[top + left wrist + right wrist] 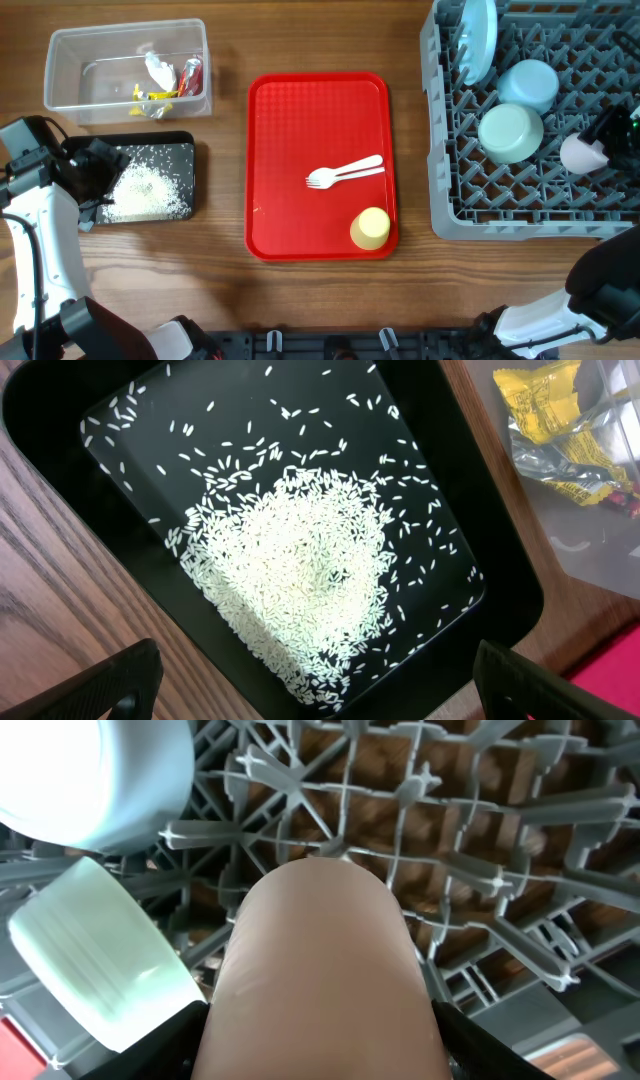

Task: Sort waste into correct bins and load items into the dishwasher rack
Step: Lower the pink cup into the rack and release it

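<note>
Tally by kind, fifteen things in all

One each: clear tub [100, 90], black tray [188, 150], red tray [300, 130], rack [440, 150], plate [478, 40], white cup [582, 153], yellow cup [370, 228], fork [322, 178], spoon [368, 162], tissue [158, 70], rice heap [148, 190]. Two each: bowls [528, 84], wrappers [192, 72].

The table [225, 290] is brown wood grain, and the red tray [300, 130] on it carries a white fork and spoon [345, 172] and a yellow cup [370, 228]. At three o'clock the grey rack [445, 200] holds a pale blue plate [478, 40], a mint bowl [510, 132] and a white cup [580, 153]. At nine o'clock, white rice [148, 192] speckles a black tray [185, 148].
</note>
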Controlling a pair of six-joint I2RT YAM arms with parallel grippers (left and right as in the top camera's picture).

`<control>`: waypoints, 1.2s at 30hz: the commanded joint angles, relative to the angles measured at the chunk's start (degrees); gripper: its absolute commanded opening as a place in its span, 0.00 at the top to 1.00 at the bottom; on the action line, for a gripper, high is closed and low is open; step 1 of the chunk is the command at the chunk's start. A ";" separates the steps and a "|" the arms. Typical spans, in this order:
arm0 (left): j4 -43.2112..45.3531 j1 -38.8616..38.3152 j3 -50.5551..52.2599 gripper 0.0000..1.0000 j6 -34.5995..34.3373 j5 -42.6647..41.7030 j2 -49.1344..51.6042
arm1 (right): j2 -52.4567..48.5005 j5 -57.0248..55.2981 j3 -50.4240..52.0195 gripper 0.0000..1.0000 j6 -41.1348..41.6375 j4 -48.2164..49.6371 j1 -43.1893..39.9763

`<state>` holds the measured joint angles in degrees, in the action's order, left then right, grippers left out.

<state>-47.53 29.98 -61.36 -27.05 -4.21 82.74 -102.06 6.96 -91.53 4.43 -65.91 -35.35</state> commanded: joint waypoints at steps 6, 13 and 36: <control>0.15 0.13 -0.35 0.00 1.14 0.17 0.48 | -0.72 -4.87 0.17 0.48 0.26 -2.08 0.02; 0.15 0.13 -0.35 0.00 1.14 0.15 0.48 | -1.77 -5.07 0.17 0.48 0.22 -1.38 0.02; -0.22 0.13 -0.35 0.00 1.11 0.15 0.48 | 0.42 -1.25 -3.96 0.21 0.15 -2.34 0.02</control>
<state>-47.57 29.98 -61.36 -27.05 -4.21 82.74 -105.60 3.70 -93.49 4.62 -67.68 -35.35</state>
